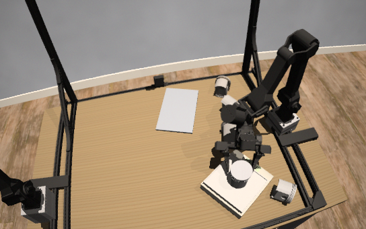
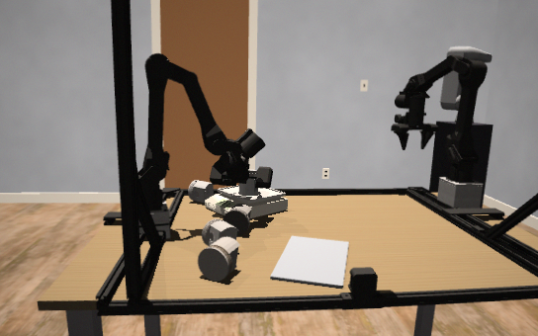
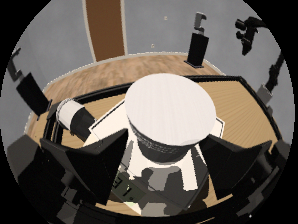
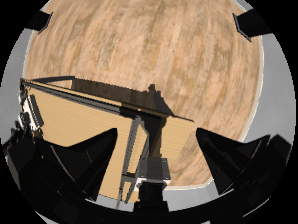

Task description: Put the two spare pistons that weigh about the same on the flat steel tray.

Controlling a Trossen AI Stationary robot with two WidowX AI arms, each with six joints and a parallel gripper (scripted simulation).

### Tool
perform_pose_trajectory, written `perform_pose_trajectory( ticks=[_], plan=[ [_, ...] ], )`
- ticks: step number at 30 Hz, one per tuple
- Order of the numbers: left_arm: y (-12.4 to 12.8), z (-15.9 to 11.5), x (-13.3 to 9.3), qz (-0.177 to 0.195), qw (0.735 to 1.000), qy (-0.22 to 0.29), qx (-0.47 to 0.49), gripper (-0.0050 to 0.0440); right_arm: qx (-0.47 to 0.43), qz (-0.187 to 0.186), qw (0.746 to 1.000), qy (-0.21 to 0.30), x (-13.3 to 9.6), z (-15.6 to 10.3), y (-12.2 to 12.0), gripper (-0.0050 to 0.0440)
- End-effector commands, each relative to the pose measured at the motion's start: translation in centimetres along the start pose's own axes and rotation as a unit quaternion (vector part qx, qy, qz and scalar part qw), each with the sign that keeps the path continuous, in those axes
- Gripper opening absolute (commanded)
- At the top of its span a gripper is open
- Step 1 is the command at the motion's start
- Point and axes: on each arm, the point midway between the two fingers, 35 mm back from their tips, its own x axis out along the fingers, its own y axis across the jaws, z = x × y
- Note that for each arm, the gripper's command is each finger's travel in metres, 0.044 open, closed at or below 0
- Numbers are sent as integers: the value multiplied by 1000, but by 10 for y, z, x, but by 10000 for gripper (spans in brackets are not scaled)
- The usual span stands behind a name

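Five pale pistons with dark ringed ends — one point(image 1: 241, 170) point(image 2: 248, 186) point(image 3: 170, 110) upright on a scale, four lying on their sides on the bench — and a flat grey tray point(image 1: 177, 110) point(image 2: 312, 261) lying bare, apart from them.

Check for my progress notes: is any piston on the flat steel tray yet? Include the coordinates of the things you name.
No, the tray point(image 1: 177, 110) point(image 2: 312, 261) is bare in the top view.

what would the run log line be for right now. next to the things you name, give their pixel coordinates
left gripper point(image 1: 241, 165) point(image 3: 165, 145): open around piston on scale point(image 1: 241, 170) point(image 3: 170, 109) | right gripper point(image 2: 414, 147) point(image 4: 156, 131): open, in air | steel tray point(image 1: 178, 110) point(image 2: 313, 261): flat, no pistons on it
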Motion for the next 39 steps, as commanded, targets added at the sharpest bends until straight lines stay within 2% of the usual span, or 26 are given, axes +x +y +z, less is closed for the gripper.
perform_pose_trajectory(
  ticks=[1, 17, 18, 39],
  plan=[
    [1, -2, 7, 1, 1000, 4, 3, 378, 0, 1, 1000, 0, 0, 0, 0, 440],
    [0, -2, 26, -1, 1000, 5, 4, 378, 0, 1, 1000, 0, 0, 0, 0, 440],
    [0, -2, 26, -1, 1000, 5, 4, 158, 0, 1, 1000, 0, 0, 0, 0, 440],
    [0, -2, 26, -1, 1000, 5, 4, 158, 0, 1, 1000, 0, 0, 0, 0, 440]
  ],
)
